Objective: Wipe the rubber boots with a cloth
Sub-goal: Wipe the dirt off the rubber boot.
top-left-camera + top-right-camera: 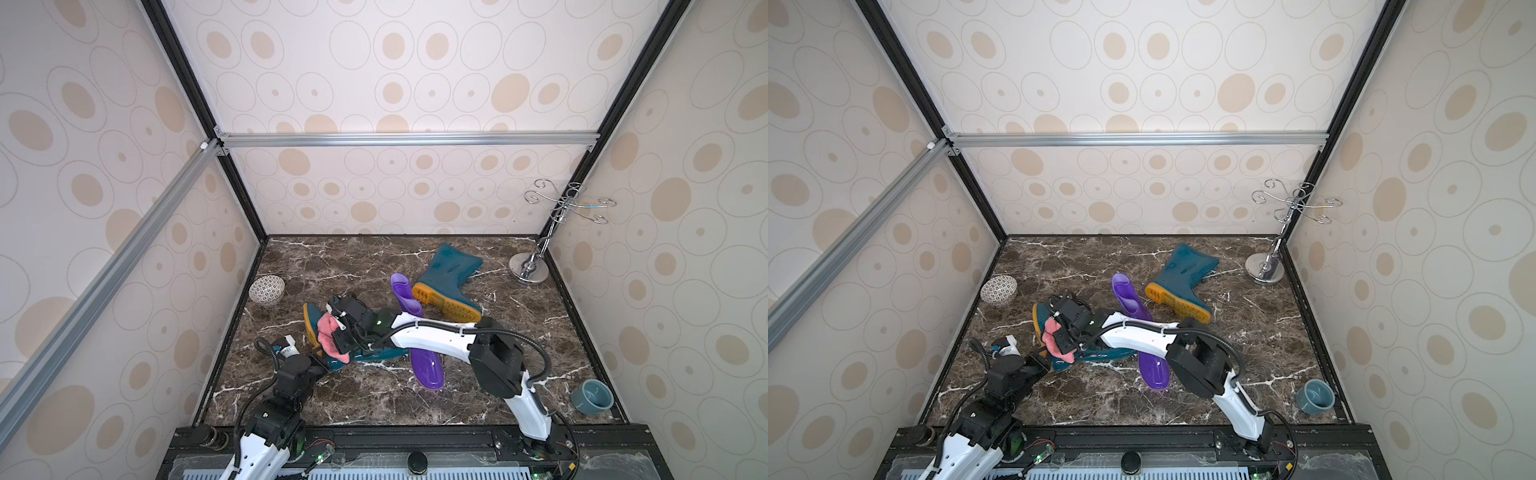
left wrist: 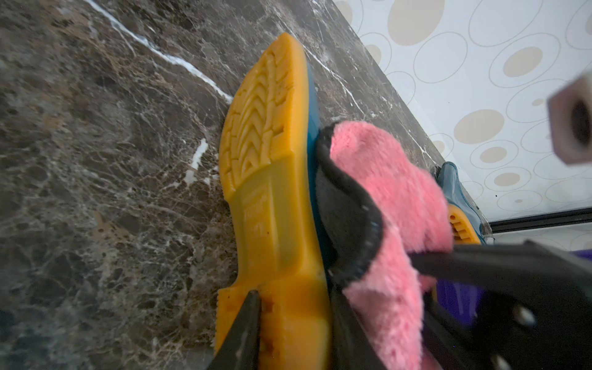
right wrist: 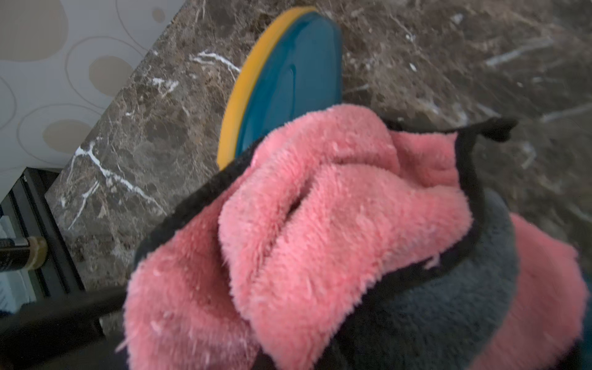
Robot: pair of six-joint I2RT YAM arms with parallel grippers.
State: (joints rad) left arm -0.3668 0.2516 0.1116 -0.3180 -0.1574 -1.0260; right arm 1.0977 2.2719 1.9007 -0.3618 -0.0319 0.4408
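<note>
Three rubber boots lie on their sides on a dark marble tabletop [image 1: 374, 405]. At the near left, the near teal boot [image 1: 380, 354] has the pink cloth [image 1: 328, 334] bunched over its foot. My right gripper [image 1: 336, 327] is clenched on that cloth and presses it against the boot. My left gripper [image 1: 323, 360] grasps the same boot at the heel, apparently to steady it. The purple boot [image 1: 426, 368] lies just right of it, partly under my right arm. The far teal boot [image 1: 446, 274] lies toward the far right. Neither has the cloth on it. I judge the wiping is under way on one boot with two left, though gloss alone does not tell me what is already clean. Only the left wrist view shows the treaded yellow sole [image 2: 266, 160] with my jaws standing either side of its heel. Both wrist views show the cloth's grey backing and the teal upper beneath it. Both top views alone give the whole layout of the boots.
</note>
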